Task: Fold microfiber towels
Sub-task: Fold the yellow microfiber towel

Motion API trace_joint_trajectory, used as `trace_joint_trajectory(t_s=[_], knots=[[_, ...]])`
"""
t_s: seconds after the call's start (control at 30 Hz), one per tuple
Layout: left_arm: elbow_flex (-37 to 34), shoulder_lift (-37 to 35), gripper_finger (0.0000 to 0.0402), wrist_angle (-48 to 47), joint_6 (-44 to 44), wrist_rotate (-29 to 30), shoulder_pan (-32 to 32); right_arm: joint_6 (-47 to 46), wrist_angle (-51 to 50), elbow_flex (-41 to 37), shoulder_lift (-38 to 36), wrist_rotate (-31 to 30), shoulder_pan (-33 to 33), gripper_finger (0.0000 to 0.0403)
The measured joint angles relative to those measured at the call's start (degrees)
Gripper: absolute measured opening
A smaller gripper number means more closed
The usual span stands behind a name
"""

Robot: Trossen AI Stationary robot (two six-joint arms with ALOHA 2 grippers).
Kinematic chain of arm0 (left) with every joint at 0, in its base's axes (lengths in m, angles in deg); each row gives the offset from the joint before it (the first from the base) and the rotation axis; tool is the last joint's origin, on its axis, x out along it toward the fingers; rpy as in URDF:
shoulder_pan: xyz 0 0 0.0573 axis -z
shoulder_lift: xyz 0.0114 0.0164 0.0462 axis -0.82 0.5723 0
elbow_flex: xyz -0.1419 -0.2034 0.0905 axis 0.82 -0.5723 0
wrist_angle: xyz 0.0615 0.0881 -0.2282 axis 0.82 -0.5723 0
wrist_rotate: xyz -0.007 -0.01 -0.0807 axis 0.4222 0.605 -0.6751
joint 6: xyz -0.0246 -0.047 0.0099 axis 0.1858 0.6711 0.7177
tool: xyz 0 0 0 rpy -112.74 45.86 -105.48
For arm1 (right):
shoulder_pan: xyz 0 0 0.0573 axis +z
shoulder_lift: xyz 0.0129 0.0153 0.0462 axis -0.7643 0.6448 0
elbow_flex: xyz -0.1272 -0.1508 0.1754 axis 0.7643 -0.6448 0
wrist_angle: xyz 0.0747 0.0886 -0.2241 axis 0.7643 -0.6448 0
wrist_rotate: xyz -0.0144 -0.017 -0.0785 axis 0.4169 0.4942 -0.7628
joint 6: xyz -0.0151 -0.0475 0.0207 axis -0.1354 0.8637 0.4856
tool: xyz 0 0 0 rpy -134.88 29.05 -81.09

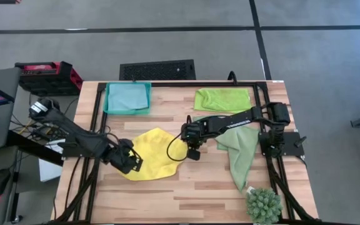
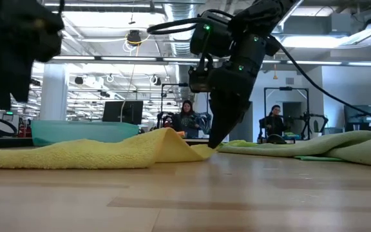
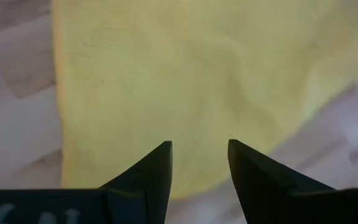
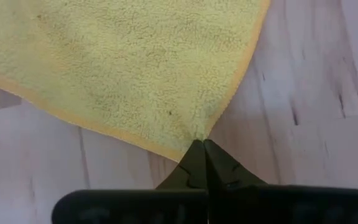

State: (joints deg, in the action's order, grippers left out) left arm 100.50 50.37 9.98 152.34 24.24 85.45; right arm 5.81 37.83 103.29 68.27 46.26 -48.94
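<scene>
The wooden table [image 1: 186,181] carries four towels. The sage green towel [image 1: 241,150] is the largest spread, draped on the right side and trailing toward the front near the small spiky plant [image 1: 263,205]. The yellow towel [image 1: 155,153] lies in the middle, flat apart from a raised ridge near its right corner. The light blue towel [image 1: 127,97] sits in the teal tray [image 1: 107,100] at the back left, and the lime green towel [image 1: 222,99] lies at the back right.

The right gripper [image 1: 192,152] is down at the yellow towel's right corner, its fingers [image 4: 194,163] pinched tight on the cloth's tip. The left gripper [image 1: 132,164] hovers over the yellow towel's front left edge, its fingers [image 3: 157,165] parted and holding nothing
</scene>
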Motion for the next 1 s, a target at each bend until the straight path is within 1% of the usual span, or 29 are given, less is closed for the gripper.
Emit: trace_joint_trajectory(t_s=[0.1,0.17,0.27,0.37,0.5,0.77,0.9,1.0], knots=[[-2.47,0.00,0.0148,1.08,1.12,-2.00,-3.08,0.00,-0.04,0.04,-0.04,0.03,0.24,0.0001],[-2.87,0.00,0.0148,1.03,0.58,-4.04,-4.58,-0.02,-0.06,0.08,-0.13,0.10,0.24,0.0001],[-2.87,0.00,0.0148,1.11,2.11,-10.07,-5.10,-0.02,-0.46,0.10,-0.15,0.06,0.22,0.0001],[-2.87,0.00,0.0148,0.96,3.60,-16.09,-3.14,-0.02,-0.97,0.10,-0.17,0.08,0.22,0.0001],[-2.87,0.00,0.0148,-0.12,7.48,-15.36,0.58,-0.02,-1.01,0.12,-0.20,0.07,0.12,0.0001],[-2.87,0.32,0.0148,-7.66,17.76,-14.62,6.65,-0.04,-0.92,0.17,-0.22,0.05,0.11,0.0001],[-2.87,2.08,0.0148,-7.63,18.43,-14.42,7.59,-0.04,-0.87,0.17,-0.22,0.06,0.11,0.0001],[-2.87,4.75,0.0148,-7.60,17.76,-14.48,7.61,-0.04,-0.85,0.19,-0.22,0.04,0.11,0.0001]])
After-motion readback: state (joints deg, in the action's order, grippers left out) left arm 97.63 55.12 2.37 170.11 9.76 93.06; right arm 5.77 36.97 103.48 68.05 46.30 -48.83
